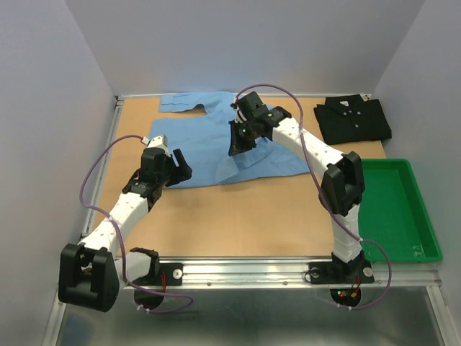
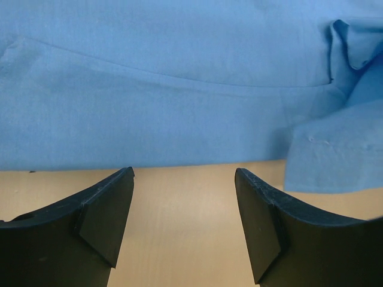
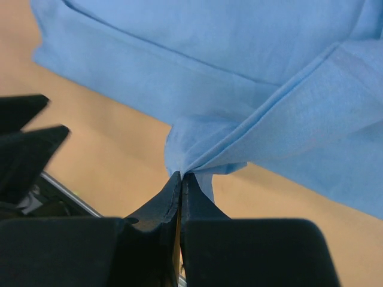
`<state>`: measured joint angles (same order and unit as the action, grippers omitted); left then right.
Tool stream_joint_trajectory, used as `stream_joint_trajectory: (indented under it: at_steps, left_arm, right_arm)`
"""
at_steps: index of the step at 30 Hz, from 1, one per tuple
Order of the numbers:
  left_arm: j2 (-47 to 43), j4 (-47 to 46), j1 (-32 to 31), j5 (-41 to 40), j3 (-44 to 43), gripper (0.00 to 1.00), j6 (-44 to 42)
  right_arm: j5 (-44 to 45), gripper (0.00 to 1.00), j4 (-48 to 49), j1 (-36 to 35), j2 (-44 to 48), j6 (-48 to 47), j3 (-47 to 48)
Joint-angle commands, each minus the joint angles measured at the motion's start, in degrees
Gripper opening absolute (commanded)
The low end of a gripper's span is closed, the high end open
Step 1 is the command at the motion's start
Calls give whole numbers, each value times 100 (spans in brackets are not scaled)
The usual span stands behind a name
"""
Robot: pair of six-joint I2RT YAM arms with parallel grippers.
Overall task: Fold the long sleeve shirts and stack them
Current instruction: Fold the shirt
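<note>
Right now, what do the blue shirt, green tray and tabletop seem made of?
Blue shirt: thin woven cloth, matte; it bunches in soft folds. Green tray: likely hard plastic, smooth with slight sheen, moulded rim. Tabletop: matte tan board, perhaps wood fibre or cork; unclear.

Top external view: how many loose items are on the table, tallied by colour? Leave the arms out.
light blue shirt: 1
black shirt: 1
green tray: 1
Total: 3
</note>
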<state>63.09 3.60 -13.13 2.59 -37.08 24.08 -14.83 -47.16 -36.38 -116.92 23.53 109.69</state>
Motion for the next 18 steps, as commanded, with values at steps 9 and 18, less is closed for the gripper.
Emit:
stream_joint_trajectory:
  at_steps: [9, 18]
  left_arm:
    - [-763, -895, -392, 760, 280, 80, -360]
    - [-693, -1001, -559, 725, 307, 80, -360]
  right_arm:
    - [-1821, 0, 1823, 70, -375, 1558, 379]
    - [-1603, 1, 1965, 87, -305, 1418, -193]
